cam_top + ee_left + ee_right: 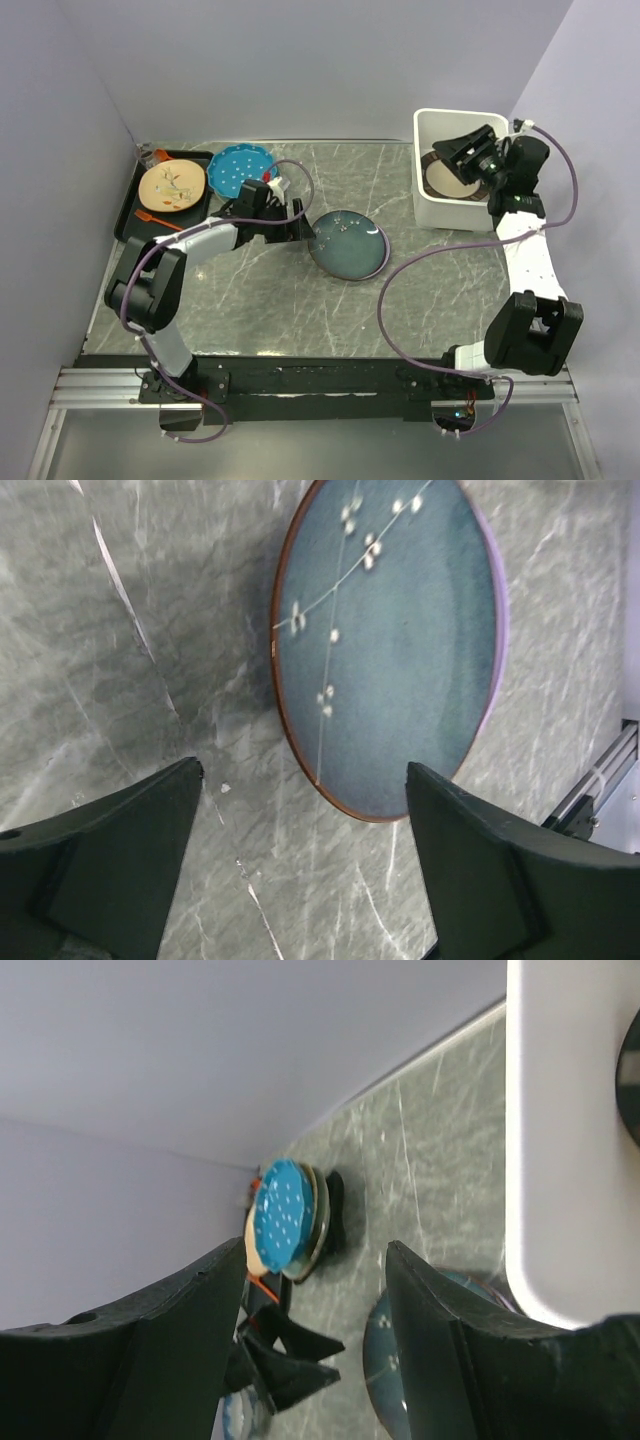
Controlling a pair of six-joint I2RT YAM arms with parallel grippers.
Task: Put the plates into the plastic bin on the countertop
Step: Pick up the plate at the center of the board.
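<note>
At mid desk (300, 320), we found left fingers (110, 850) spread apart, holding nothing, tips just short of dark blue-grey plate (348, 245). It lay flat, not yet lifted. Farther right, right fingers (170, 1310) also apart and bare, hovering over plastic bin (430, 210). At least one dark-rimmed plate (438, 180) lay inside. At far left, cream plate (172, 187) sat on black tray (128, 215), teal dotted plate (240, 170) overlapping tray's edge. We judged one binned, at least four left.

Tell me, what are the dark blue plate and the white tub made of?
The dark blue plate looks like glazed ceramic: glossy mottled face, thin brown rim. The white tub seems moulded plastic: smooth, uniform walls, rounded corners. Looks alone can't confirm either.
</note>
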